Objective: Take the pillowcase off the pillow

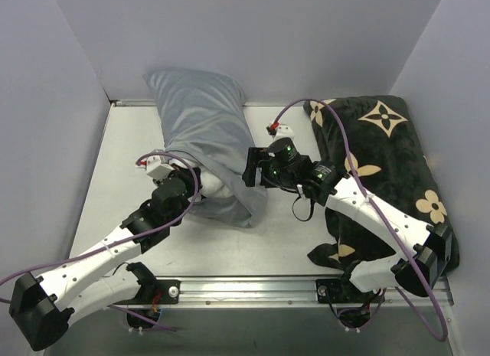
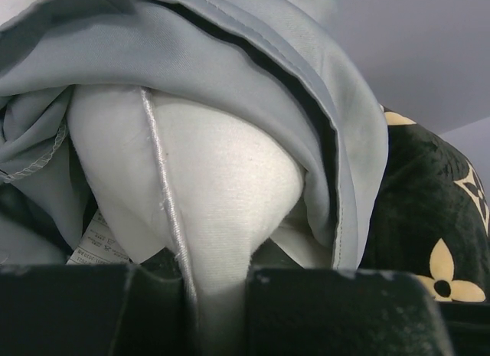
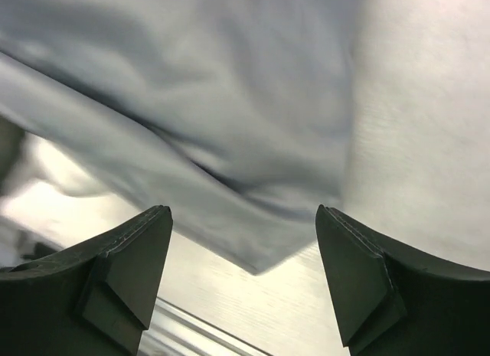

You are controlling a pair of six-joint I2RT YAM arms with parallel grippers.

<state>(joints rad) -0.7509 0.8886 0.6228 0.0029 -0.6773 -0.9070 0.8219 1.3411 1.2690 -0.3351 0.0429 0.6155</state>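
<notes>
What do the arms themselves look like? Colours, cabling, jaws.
Left arm and right arm: white link shells, black joint housings and bases. A purple cable loops along each, with green LEDs near the right wrist. The jaws are matte black wedges.

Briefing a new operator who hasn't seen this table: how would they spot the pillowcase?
On the pale table lie two soft things. The pillowcase is the plain blue-grey sleeve on the left, a white pillow poking from its near end. The black cushion on the right is flower-patterned.
</notes>
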